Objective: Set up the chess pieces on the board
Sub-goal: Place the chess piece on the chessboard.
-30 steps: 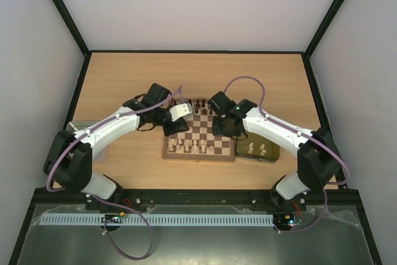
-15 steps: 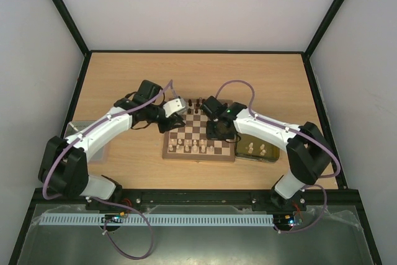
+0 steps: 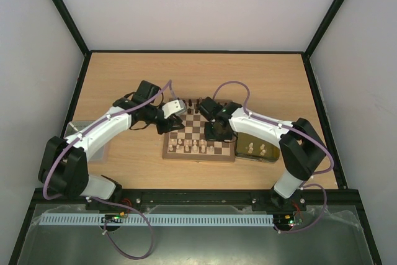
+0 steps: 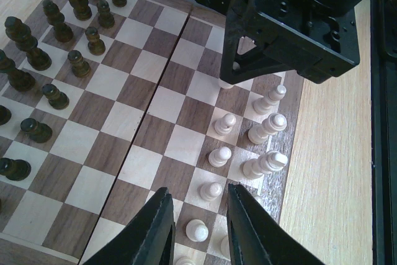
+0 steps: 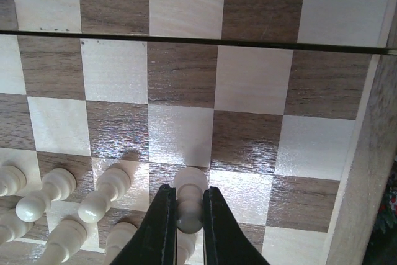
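Note:
The board (image 3: 201, 126) lies between the arms, with dark chess pieces (image 4: 56, 35) along its far rows and cream chess pieces (image 4: 267, 125) in its near rows. My right gripper (image 5: 188, 189) is shut on a cream pawn (image 5: 190, 177), which stands on or just above a square of the board (image 5: 248, 79), right of several cream pieces (image 5: 56, 187). In the top view the right gripper (image 3: 217, 130) is over the board's right half. My left gripper (image 4: 198, 189) hangs open above cream pawns (image 4: 218, 156) and holds nothing. From above, the left gripper (image 3: 175, 110) is over the board's left edge.
A gold tray (image 3: 270, 156) with a few cream pieces stands just right of the board. A pale tray (image 3: 73, 130) sits at the table's left edge. The right arm's black wrist (image 4: 291, 23) looms close over the board in the left wrist view.
The right arm has come down over the board with the pawn. The left gripper has drawn back slightly to the left and its jaws have parted a little.

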`<state>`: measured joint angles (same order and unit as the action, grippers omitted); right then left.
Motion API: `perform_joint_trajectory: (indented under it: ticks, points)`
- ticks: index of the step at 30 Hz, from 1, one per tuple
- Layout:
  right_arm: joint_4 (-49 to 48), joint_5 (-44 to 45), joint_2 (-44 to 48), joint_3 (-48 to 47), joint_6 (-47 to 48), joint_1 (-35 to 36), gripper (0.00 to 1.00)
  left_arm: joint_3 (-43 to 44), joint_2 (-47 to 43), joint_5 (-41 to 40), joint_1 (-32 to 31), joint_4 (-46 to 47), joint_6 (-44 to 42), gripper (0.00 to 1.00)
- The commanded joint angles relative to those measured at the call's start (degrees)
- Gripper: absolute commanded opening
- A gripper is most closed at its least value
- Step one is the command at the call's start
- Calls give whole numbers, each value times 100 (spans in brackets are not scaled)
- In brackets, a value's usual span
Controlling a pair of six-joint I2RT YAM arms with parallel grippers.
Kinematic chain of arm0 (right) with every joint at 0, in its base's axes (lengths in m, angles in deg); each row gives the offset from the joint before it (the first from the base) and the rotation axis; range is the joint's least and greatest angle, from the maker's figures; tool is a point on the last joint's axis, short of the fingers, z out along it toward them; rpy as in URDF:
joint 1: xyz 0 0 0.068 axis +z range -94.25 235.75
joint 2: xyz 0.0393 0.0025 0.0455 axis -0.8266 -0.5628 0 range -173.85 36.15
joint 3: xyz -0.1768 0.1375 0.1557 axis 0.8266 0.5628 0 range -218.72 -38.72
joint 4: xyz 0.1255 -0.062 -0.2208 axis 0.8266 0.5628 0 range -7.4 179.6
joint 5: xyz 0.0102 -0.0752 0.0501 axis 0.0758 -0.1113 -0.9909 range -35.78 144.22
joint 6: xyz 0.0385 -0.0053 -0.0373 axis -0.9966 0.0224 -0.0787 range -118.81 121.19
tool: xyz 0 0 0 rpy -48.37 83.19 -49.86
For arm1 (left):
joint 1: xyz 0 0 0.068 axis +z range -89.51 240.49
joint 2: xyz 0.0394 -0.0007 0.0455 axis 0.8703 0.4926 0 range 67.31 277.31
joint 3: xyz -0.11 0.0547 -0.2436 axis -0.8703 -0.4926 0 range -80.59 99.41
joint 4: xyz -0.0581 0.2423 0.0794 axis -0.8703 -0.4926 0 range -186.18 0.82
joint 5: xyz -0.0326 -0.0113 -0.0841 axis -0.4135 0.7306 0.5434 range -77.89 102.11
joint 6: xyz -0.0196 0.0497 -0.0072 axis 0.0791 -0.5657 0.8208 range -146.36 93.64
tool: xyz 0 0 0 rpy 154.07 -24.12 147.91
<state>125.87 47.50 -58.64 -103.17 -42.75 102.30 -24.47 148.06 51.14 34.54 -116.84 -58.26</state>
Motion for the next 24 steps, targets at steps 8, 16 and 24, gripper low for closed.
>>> perform_joint_trajectory:
  ticks: [8, 16, 24]
  points:
    - [261, -13, -135, -219, 88, 66, 2, -102, -134, 187, 29, -82, -114, 27]
    - [344, -35, -149, -241, 88, 151, 2, -92, -130, 173, 29, -82, -117, 27]
    - [342, -57, -188, -218, 88, 187, 2, -92, -165, 171, 29, -91, -114, 27]
